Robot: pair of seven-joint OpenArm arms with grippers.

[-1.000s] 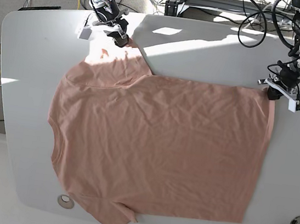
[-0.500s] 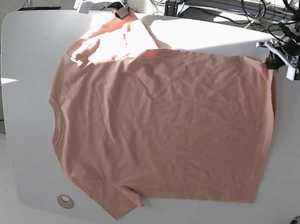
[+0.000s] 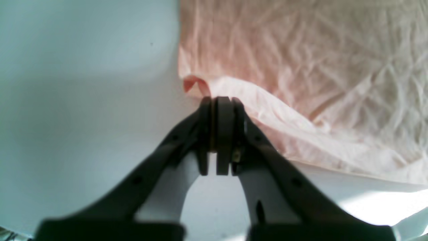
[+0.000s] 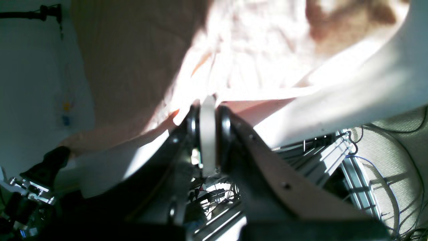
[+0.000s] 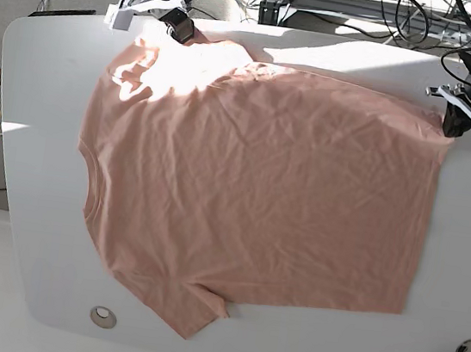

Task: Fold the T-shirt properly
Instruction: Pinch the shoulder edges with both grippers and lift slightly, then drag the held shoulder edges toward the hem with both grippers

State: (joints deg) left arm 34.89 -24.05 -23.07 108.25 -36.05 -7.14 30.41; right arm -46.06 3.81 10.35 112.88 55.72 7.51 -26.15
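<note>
Right gripper [image 5: 179,28]: far-left corner of the table [image 5: 29,158] in the base view, fingers pressed together on the edge of the T-shirt [image 5: 251,187] by the sleeve and shoulder; pinch confirmed in the wrist view, cloth bunched right at the tips.

Shirt position: near part flat, far edge lifted, plain side up, covering most of the tabletop; collar at the left edge, hem at the right, so long axis runs left to right across the base view.

Near sleeve: sticking out toward the front edge, untouched, well apart from both grippers.

Left gripper [image 5: 453,126]: far-right corner, jaws clamped on the hem corner; small curl of fabric poking out just past the fingertips in the wrist view.

Key relation: both pinches sit on the far long edge, whole shirt lying toward the camera side from the fingers. Neither arm nearer, one at each end.

Arm pose: both reaching in from behind the table, tips raised with the cloth.

Guess at next bit: probably carrying that far edge forward over the body for a lengthwise fold.
</note>
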